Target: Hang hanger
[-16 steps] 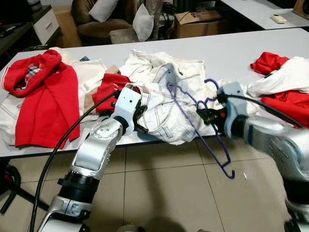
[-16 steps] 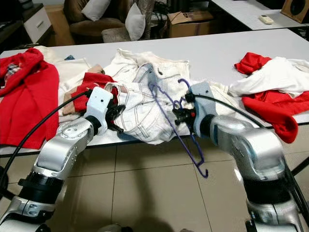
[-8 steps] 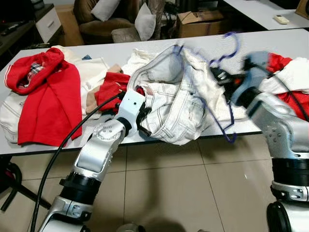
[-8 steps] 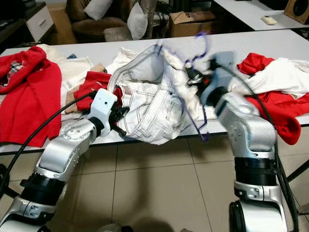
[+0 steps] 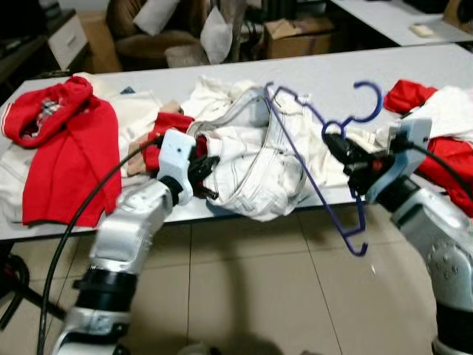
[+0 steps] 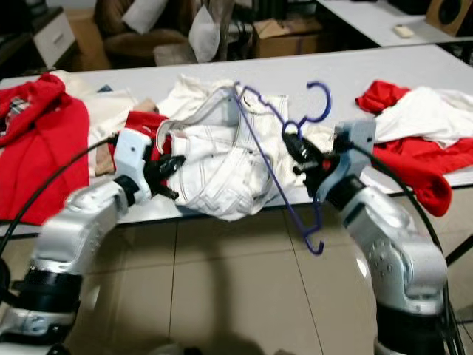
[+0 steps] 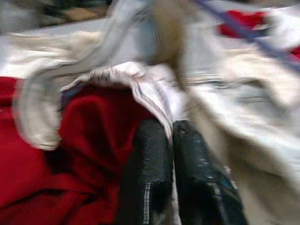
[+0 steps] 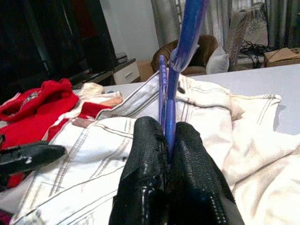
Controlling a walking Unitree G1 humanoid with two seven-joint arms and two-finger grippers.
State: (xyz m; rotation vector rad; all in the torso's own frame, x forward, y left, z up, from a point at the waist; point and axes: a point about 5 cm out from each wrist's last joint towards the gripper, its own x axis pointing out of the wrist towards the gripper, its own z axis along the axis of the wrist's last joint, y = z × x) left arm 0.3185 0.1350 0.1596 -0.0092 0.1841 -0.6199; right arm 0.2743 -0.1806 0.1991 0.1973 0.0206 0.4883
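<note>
— Where is the hanger?

— The blue hanger [image 5: 318, 159] is lifted above the front edge of the white table [image 5: 347, 78]. Its hook curls up over the right gripper [image 5: 341, 151], one shoulder reaches back over the white jeans [image 5: 255, 166], and the other shoulder hangs down past the table edge over the tiled floor [image 5: 259, 288].

— How is the right claw set?

— Its two black fingers [image 8: 150, 154] are pressed together on the hanger's neck, just under the hook. In the right wrist view the blue wire rises straight out from between them, with no gap visible on either side.

— And the left one?

— The left gripper [image 5: 203, 168] sits at the near edge of the jeans, beside a small red garment [image 5: 166, 129]. In the left wrist view, which is blurred, its fingers [image 7: 150, 159] lie side by side and close together, with a fold of the pale denim running down between them. So it is pinched on the jeans' edge.

— What else lies on the table?

— A red hooded top [image 5: 63, 159] is spread at the robot's left, over more white cloth. At the right lies a heap of red and white clothes [image 5: 436, 111]. Behind the table there is an armchair with pillows [image 5: 166, 29] and a cardboard box [image 5: 295, 33].
</note>
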